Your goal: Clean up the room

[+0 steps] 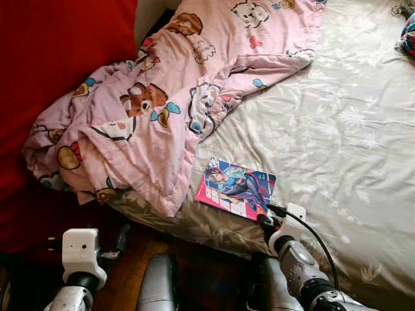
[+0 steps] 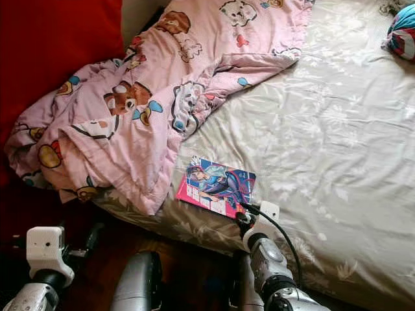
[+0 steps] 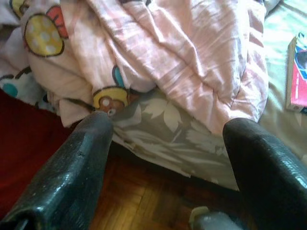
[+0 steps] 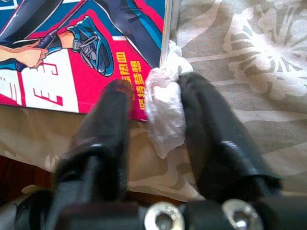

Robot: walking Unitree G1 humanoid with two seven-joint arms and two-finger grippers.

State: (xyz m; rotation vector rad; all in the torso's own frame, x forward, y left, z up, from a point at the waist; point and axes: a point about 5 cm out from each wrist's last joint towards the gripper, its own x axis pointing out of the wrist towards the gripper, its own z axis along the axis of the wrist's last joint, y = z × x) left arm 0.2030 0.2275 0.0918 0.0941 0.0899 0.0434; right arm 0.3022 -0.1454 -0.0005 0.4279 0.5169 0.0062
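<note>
A comic book (image 1: 237,188) with a pink and blue cover lies flat near the front edge of the bed (image 1: 337,129). My right gripper (image 4: 156,91) sits at the book's near right corner, open around a crumpled white wad (image 4: 163,112) between its fingers. A pink cartoon-print quilt (image 1: 155,110) is bunched over the bed's left side and hangs over the edge. My left gripper (image 3: 168,124) is open and holds nothing. It hangs low in front of the bed's edge, facing the hanging quilt.
A red cloth surface (image 1: 58,65) rises at the left beside the bed. A blue and red bundle (image 2: 402,29) lies at the bed's far right corner. Dark wooden floor (image 3: 144,201) shows below the bed edge.
</note>
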